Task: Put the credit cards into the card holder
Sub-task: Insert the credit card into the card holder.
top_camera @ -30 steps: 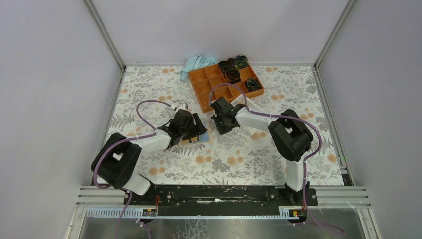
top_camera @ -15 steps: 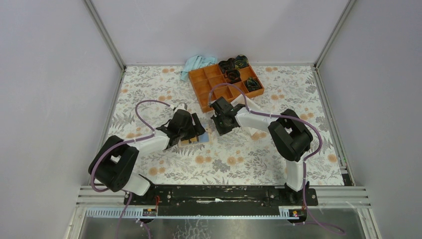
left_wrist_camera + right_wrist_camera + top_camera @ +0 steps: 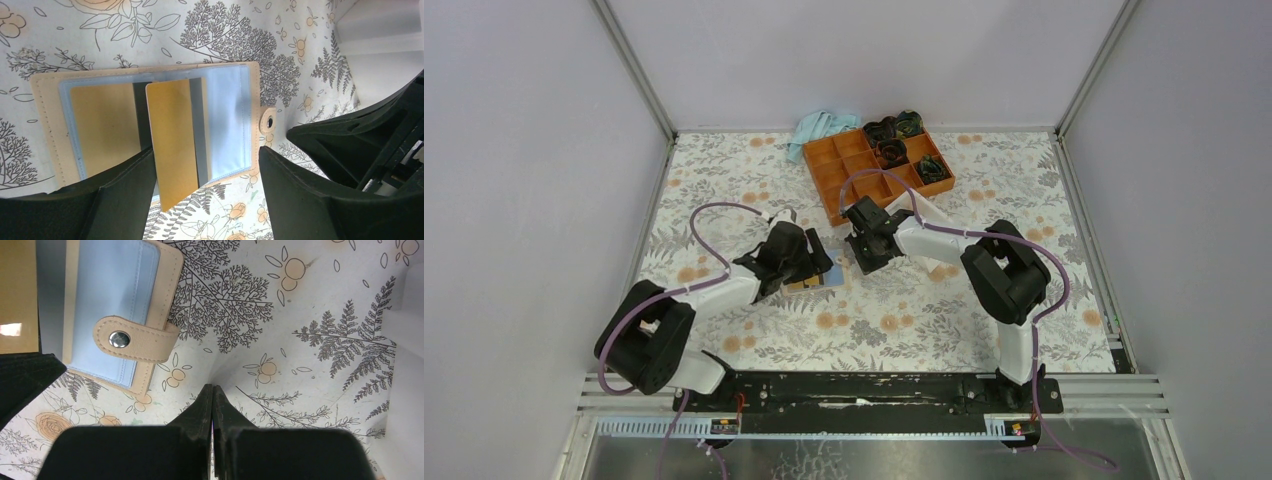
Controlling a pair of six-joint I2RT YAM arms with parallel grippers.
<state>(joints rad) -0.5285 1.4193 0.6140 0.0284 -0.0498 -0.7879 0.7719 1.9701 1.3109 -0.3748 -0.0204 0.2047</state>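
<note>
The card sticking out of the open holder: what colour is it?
The card is golden yellow; left wrist view.

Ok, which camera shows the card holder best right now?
Left wrist: the card holder lies open with nearly its whole inside showing, a gold card sticking out past its edge. Right wrist catches only one corner with the snap tab. Top external shows just a small sliver.

A robotics lab cell: pale panels on aluminium framing enclose a floral-covered table. Left arm and right arm are bolted to a black rail at its near edge.
</note>
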